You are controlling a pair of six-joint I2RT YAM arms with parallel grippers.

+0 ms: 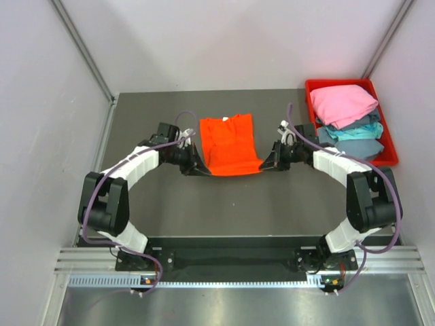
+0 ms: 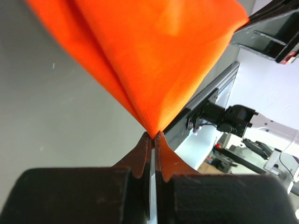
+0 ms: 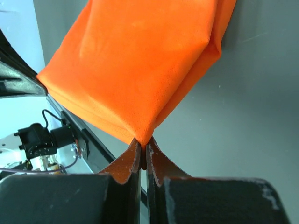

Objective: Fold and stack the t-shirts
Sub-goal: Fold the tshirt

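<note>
The bright orange t-shirt [image 1: 229,144] lies at the middle of the grey table, its near edge lifted between both grippers. My left gripper [image 1: 198,165] is shut on its near left corner; in the left wrist view the cloth [image 2: 159,56] fans out from the pinched fingertips [image 2: 153,135]. My right gripper [image 1: 266,163] is shut on its near right corner; in the right wrist view the cloth [image 3: 140,65] hangs from the closed tips [image 3: 143,141]. A pink t-shirt [image 1: 343,104] lies on top of light teal [image 1: 359,130] and grey-blue [image 1: 353,145] shirts.
The red plastic bin [image 1: 389,144] holding the other shirts stands at the table's back right corner, behind my right arm. Pale walls close in the table on the left, back and right. A black rail [image 1: 231,258] runs along the near edge.
</note>
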